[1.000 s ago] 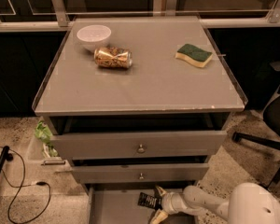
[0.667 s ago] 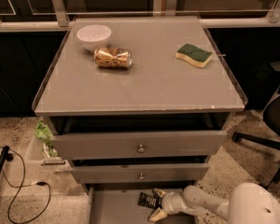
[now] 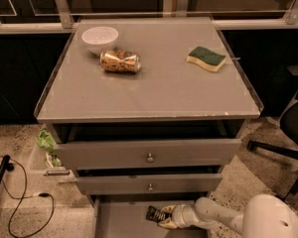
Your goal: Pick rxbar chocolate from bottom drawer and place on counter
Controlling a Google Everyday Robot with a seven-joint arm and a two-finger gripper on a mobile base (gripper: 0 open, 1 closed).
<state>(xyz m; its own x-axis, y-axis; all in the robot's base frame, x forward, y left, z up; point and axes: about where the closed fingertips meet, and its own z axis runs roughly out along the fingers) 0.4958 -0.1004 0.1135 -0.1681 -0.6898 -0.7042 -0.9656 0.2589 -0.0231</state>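
The bottom drawer is pulled open at the foot of the cabinet, a shallow grey tray. The rxbar chocolate, a small black wrapper with white lettering, lies in it near the back. My gripper reaches into the drawer from the lower right on a white arm and its fingertips are at the bar's right end. The counter is the broad grey top above.
On the counter stand a white bowl, a gold drink can on its side and a green-and-yellow sponge. Two knobbed drawers sit above the open one. A black chair stands right. Cables lie on the floor left.
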